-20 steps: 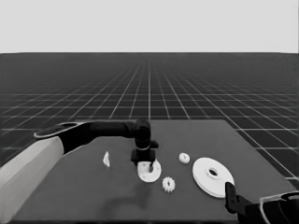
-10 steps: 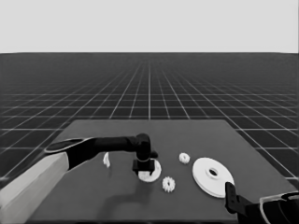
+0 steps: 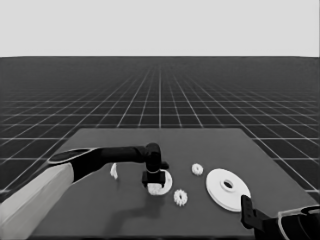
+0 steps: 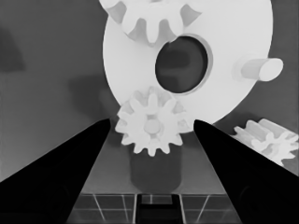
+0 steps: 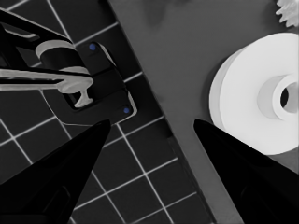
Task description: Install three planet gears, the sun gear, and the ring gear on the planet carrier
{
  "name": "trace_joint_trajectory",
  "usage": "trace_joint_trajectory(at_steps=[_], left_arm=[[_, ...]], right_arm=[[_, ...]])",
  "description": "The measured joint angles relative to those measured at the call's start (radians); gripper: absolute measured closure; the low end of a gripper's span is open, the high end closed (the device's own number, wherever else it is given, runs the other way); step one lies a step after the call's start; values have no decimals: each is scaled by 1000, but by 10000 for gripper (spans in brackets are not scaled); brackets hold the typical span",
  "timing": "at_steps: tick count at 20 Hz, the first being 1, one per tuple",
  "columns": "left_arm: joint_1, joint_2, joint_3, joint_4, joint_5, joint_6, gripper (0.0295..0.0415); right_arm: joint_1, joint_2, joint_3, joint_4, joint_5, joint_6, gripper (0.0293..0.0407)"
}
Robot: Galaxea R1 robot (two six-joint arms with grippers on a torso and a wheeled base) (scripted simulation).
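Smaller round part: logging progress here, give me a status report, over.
Left gripper over smaller round part, fingers open around a gear. Right gripper parked near larger round part. Two gears loose between.

Dark tabletop point(image 3: 100, 210), carrying, under the left end effector point(image 3: 153, 184), the smaller round part point(image 3: 165, 181); beside it, a thin white piece point(image 3: 114, 172); on its other side, two gears point(image 3: 180, 197) point(image 3: 197, 169); beyond these, the larger round part point(image 3: 227, 189).
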Motion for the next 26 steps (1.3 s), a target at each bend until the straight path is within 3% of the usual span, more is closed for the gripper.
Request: trace_joint_trajectory(at_steps=[3, 10, 11, 12, 14, 16, 20, 21, 22, 24, 26], left_arm=[[-133, -18, 88, -130, 32, -62, 326], [-169, -19, 97, -167, 33, -70, 326], [-275, -286, 467, -118, -325, 414, 303], [-381, -661, 717, -88, -544, 913, 301], [-475, -1023, 954, -61, -747, 1500, 317], [-506, -1142, 1038, -52, -817, 1704, 324], [-521, -1195, 1076, -47, -850, 1799, 326], [-522, -1198, 1078, -47, -852, 1804, 326], [-522, -1199, 1079, -47, -853, 1807, 326], [-523, -1201, 1081, -47, -854, 1810, 326], [-523, -1201, 1081, -47, -855, 1811, 326]], right_arm=[[0, 0, 0, 0, 0, 0, 315], [0, 0, 0, 0, 0, 0, 315], [0, 0, 0, 0, 0, 0, 315], [0, 0, 0, 0, 0, 0, 315], [0, 0, 0, 0, 0, 0, 315], [0, 0, 0, 0, 0, 0, 315], [0, 0, 0, 0, 0, 0, 315], [309, 295, -260, 349, -258, 457, 302], [392, 530, -592, 455, -283, 617, 307], [390, 734, -1005, 525, -291, 656, 313], [386, 820, -1194, 551, -295, 642, 315]])
